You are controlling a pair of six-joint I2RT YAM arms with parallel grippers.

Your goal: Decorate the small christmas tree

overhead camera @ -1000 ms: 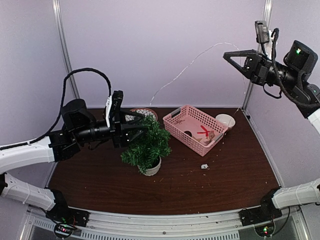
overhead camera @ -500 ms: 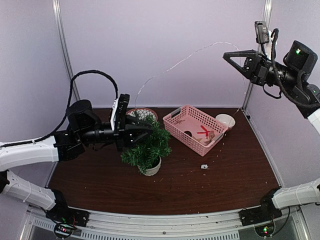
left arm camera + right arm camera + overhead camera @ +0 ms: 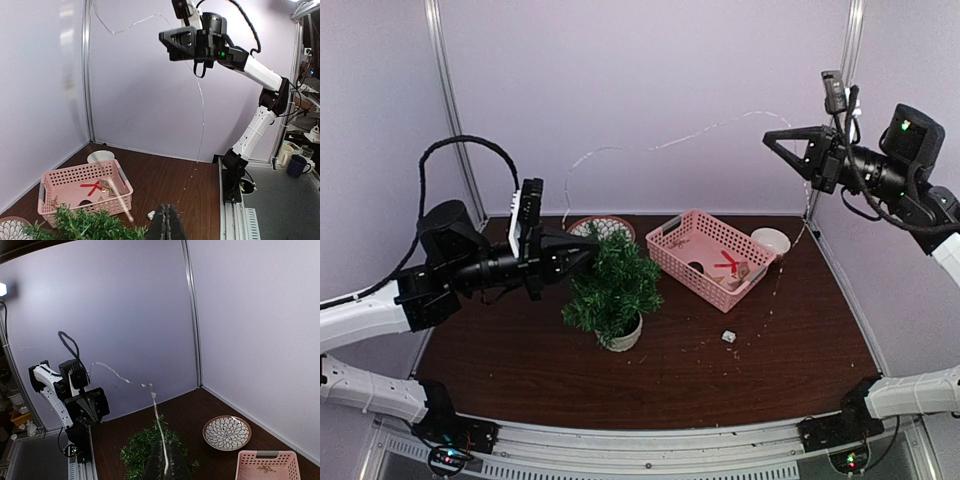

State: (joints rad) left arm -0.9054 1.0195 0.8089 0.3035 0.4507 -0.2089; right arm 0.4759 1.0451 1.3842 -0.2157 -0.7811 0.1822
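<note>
Top external: right hand (image 3: 770, 135) raised high, clamped on thin light strand (image 3: 660, 146). Left hand (image 3: 588, 251) pressed together beside small christmas tree (image 3: 615, 290) top; grip on strand unclear.

Pink basket (image 3: 682, 272) back-centre on brown table (image 3: 790, 350); patterned plate (image 3: 610, 222) left of it, white bowl (image 3: 771, 240) right.

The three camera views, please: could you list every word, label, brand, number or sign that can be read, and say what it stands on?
None: no text is readable in any view.
The pink basket, patterned plate and pot of the small christmas tree show no lettering.
The thin white string carries no tag.
The mugs at the far right of the left wrist view are too small to show any print.
</note>
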